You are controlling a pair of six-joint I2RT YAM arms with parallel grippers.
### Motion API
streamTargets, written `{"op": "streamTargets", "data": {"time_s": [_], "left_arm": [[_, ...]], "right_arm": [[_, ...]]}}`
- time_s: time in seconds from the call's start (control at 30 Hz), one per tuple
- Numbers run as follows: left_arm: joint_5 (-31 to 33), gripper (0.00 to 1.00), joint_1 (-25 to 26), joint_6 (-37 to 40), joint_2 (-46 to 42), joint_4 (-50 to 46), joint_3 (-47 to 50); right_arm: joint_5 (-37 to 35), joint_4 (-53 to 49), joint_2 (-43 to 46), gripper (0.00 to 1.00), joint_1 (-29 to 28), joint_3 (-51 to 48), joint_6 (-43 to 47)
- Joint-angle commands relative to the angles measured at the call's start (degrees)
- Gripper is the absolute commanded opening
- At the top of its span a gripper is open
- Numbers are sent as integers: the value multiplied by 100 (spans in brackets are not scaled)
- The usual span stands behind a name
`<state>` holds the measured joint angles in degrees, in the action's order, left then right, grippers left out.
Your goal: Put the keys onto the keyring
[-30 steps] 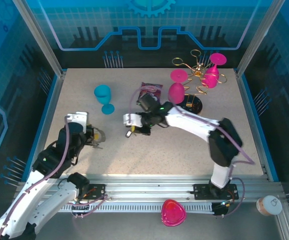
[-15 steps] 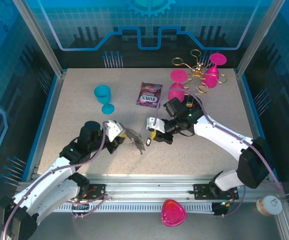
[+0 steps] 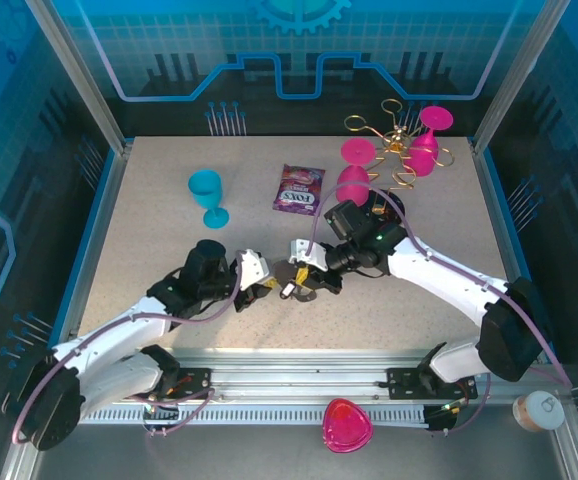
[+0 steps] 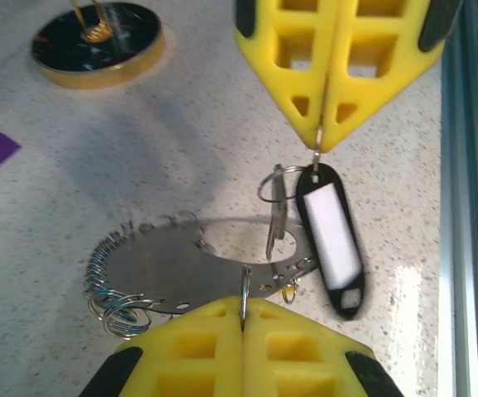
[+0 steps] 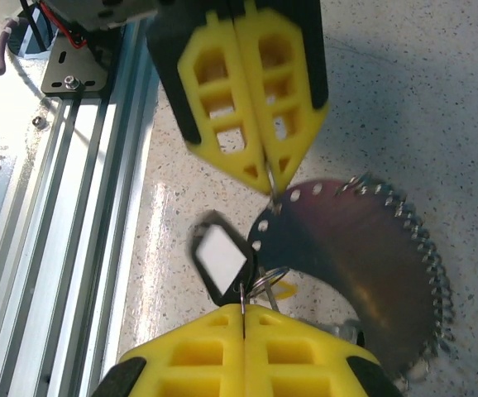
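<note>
We find the left hand [image 4: 243, 308] pinched shut on the edge of the keyring [image 4: 160, 269]. The right hand [image 4: 320, 142] is pinched shut on the small loop of a key [image 4: 332, 236], just beside it.

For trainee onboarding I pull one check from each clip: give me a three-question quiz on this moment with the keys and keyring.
1. True or false: the left end effector and the right end effector both stand open.
2. What does the right end effector pinch? A) a goblet B) the small ring of the black-tagged key C) the purple packet
3. Fill in: the left end effector is shut on the edge of the flat, crescent-shaped ___.
Key: 1 false, both are shut. 2 B. 3 keyring.
</note>
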<state>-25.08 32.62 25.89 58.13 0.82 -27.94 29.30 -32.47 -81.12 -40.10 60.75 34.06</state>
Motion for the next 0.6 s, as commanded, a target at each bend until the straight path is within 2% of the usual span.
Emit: {"op": "streamTargets", "data": {"time_s": [0.0, 0.27, 0.57], "left_arm": [[-304, 0, 88, 232, 91, 298, -341], [-38, 0, 243, 478, 194, 305, -499], [-13, 0, 356, 531, 297, 274, -611]], "right_arm": [[-285, -46, -105, 0, -139, 162, 62], [-1458, 60, 2, 0, -402, 208, 249], [-965, 116, 147, 0, -377, 270, -43]]}}
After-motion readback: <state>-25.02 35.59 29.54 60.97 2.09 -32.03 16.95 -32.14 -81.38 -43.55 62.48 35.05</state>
